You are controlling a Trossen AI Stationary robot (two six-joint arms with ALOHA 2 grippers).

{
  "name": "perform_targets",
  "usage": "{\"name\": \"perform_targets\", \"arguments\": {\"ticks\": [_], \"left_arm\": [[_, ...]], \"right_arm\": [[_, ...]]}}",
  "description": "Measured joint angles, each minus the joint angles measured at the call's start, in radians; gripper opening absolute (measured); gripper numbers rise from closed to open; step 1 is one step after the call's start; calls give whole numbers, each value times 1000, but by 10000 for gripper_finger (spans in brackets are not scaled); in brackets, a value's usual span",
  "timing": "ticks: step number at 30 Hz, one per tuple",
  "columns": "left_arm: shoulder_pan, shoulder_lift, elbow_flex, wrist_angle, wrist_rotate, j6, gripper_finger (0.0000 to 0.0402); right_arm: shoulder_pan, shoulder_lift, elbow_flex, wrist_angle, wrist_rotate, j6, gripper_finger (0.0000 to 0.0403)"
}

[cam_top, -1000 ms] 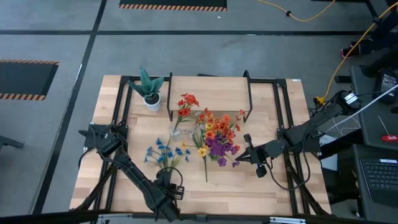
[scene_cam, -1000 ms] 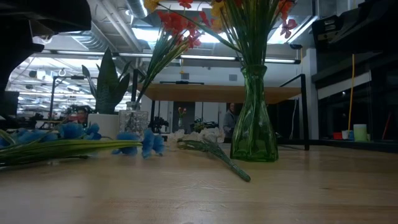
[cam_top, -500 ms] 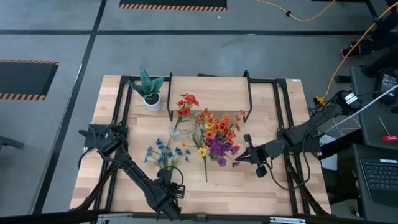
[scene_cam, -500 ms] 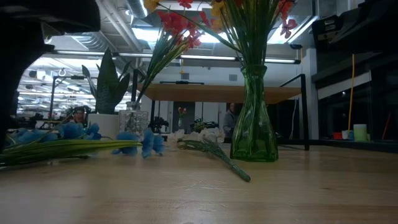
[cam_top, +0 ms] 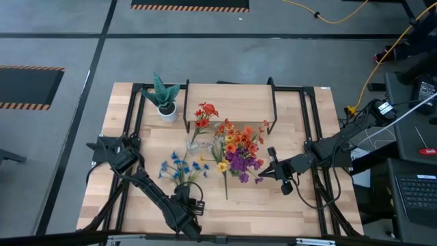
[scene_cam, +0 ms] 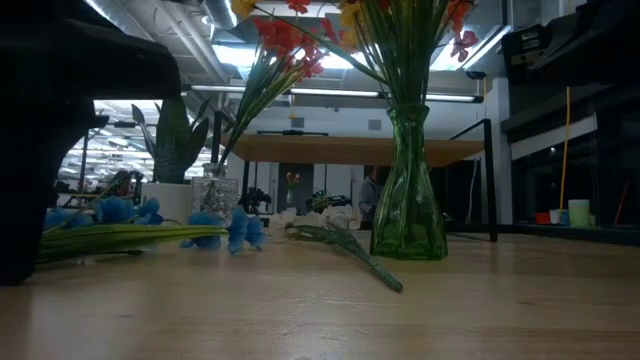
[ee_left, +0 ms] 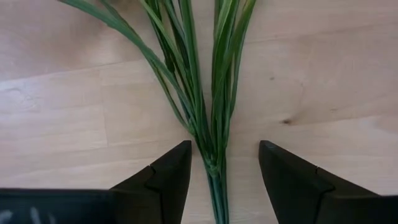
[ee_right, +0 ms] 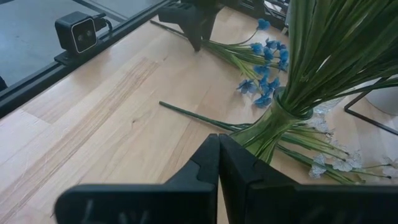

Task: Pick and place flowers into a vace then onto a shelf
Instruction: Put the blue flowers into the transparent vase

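Left gripper (ee_left: 222, 180) low over the tabletop, fingers part open, straddling the green stalks of the blue flowers (ee_left: 199, 93), not yet closed on them. Right gripper (ee_right: 218, 163) pinched shut, empty, just short of the green vase (scene_cam: 410, 200) holding mixed blooms. Shelf (cam_top: 229, 101) beyond.

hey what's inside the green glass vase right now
The green glass vase holds a dense bundle of green stems with orange, red, yellow and purple blooms. Their lower ends are blurred behind the tinted glass.
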Motion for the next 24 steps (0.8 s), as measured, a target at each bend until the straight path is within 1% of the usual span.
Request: {"name": "perform_targets", "arguments": {"ticks": [16, 20, 24], "left_arm": [[-3, 20, -2, -41, -47, 2, 180], [-3, 29, -1, -34, -58, -1, 157], [-3, 45, -1, -17, -71, 0, 115]], "right_arm": [[0, 0, 0, 0, 0, 0, 10], [0, 0, 0, 0, 0, 0, 10], [0, 0, 0, 0, 0, 0, 10]]}}
